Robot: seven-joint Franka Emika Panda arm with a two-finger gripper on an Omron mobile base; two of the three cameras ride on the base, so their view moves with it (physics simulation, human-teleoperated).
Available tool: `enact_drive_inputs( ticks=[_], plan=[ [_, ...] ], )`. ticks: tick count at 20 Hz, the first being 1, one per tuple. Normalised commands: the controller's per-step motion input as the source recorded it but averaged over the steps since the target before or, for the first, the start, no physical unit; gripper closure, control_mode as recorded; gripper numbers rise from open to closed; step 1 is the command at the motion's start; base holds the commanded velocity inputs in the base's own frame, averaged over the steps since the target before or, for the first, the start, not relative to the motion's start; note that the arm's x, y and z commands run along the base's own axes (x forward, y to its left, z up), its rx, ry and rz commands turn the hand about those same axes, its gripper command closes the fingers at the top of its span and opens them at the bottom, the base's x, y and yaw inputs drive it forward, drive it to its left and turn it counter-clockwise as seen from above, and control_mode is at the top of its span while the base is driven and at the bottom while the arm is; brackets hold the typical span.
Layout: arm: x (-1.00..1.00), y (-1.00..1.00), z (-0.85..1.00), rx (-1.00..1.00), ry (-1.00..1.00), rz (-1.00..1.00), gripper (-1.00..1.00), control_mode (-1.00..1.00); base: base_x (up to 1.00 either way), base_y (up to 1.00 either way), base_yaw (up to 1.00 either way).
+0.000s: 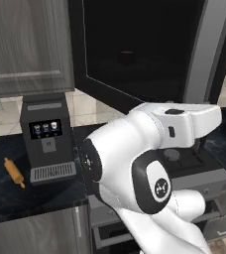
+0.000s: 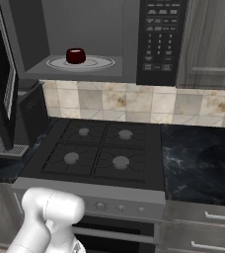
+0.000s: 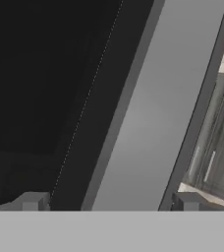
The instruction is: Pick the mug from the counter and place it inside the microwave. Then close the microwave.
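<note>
My fingers (image 3: pixel 109 202) stand spread wide, holding nothing; the grey edge of the microwave door (image 3: pixel 153 113) runs up between the two tips, right in front of them. The right base view gives me what the hand view cannot: the mug (image 2: pixel 75 56) sits on the turntable plate (image 2: pixel 102 63) inside the open microwave (image 2: pixel 129 37), well beyond the fingers. The left base view adds the coffee machine (image 1: pixel 46 139) and rolling pin (image 1: pixel 14 172) on the bench (image 1: pixel 16 193).

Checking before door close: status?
Gripper open, empty, up against the microwave door. Mug on the turntable inside the microwave. Door wide open; nothing blocking its swing.
</note>
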Motion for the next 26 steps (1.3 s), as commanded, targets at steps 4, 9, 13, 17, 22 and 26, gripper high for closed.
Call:
enact_drive_inputs(
  ticks=[4, 9, 13, 17, 22, 26],
  plan=[
    [0.33, -0.41, 0.05, 0.00, 0.06, 0.01, -1.00, -1.00, 0.00, 0.00, 0.00],
    [0.47, -0.37, 0.00, 0.00, 0.02, 0.03, -1.00, -1.00, 0.00, 0.00, 0.00],
    [0.65, -0.35, 0.00, 0.00, 0.00, 0.05, -1.00, -1.00, 0.00, 0.00, 0.00],
    [0.66, -0.37, 0.00, 0.00, 0.00, 0.04, -1.00, -1.00, 0.00, 0.00, 0.00],
    [0.58, -0.35, 0.00, 0.00, 0.00, 0.04, -1.00, -1.00, 0.00, 0.00, 0.00],
    [0.40, -0.35, 0.00, 0.00, 0.00, 0.02, -1.00, -1.00, 0.00, 0.00, 0.00]
  ],
)
